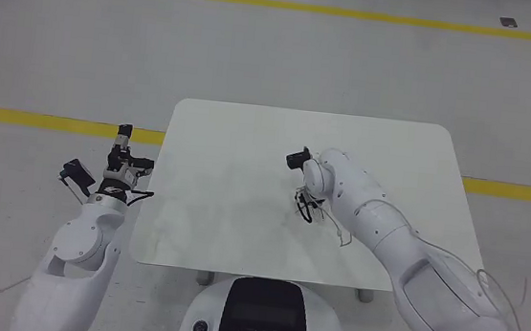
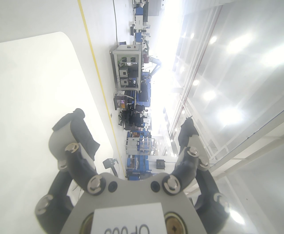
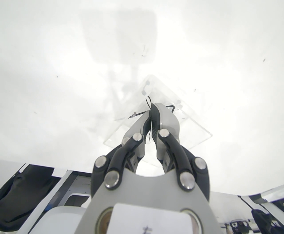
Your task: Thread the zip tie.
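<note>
Presently the thin black zip tie (image 3: pixel 148 100) is pinched between the clenched fingers of the right pincer (image 3: pixel 151 115), directly over the clear plate (image 3: pixel 195 130) on the desk (image 1: pixel 246 164). The left pincer (image 2: pixel 133 118) is held spread and empty, well apart from that plate, off the desk's edge. Being so slender, the tie could be bent or twisted in the grip, and its tip might then be steered past its opening.

L arm bent at robot's left side, L gripper (image 1: pixel 124 152) pointing fwd, fingers (image 2: pixel 75 124) spread wide. R arm stretched fwd, wrist angled down, R gripper (image 3: pixel 151 110) pinched tight on zip tie (image 3: pixel 149 103).
</note>
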Robot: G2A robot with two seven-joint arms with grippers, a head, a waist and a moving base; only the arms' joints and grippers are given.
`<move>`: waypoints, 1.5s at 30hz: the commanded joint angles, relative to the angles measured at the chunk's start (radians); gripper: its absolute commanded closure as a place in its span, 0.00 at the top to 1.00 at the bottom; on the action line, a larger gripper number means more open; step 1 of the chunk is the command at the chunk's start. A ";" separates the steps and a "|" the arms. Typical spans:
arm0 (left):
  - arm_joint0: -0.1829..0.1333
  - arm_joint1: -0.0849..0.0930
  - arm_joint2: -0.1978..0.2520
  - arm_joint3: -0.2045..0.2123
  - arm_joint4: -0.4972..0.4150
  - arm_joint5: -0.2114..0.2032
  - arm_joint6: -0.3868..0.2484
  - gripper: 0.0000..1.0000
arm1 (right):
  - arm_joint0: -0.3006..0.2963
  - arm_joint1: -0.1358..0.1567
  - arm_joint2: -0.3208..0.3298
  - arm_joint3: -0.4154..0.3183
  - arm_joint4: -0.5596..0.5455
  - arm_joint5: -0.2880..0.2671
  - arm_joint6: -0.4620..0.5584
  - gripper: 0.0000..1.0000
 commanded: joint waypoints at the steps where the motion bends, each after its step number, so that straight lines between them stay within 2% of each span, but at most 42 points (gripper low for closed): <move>1: 0.000 0.000 0.000 0.000 0.000 0.000 0.000 1.00 | -0.004 0.003 0.006 -0.015 -0.009 0.003 0.004 0.00; 10: 0.000 0.000 0.000 0.000 0.000 0.000 0.000 1.00 | -0.035 0.026 0.044 -0.108 -0.060 0.023 0.040 0.00; 16: 0.000 0.000 0.000 0.000 0.000 0.000 0.000 1.00 | -0.075 0.058 0.092 -0.215 -0.106 0.023 0.089 0.00; 25: 0.000 0.000 0.000 0.000 0.000 0.000 0.000 1.00 | -0.171 0.115 0.204 -0.411 -0.159 0.000 0.141 0.00; 35: 0.000 0.000 0.000 0.000 0.000 0.000 0.000 1.00 | -0.273 0.153 0.316 -0.564 -0.163 -0.014 0.130 0.00; 40: 0.000 0.000 0.000 0.000 0.000 0.000 0.000 1.00 | -0.322 0.170 0.382 -0.636 -0.130 -0.043 0.108 0.00; 45: 0.000 0.000 0.000 0.000 0.000 0.000 0.000 1.00 | -0.367 0.187 0.441 -0.717 -0.100 -0.107 0.095 0.00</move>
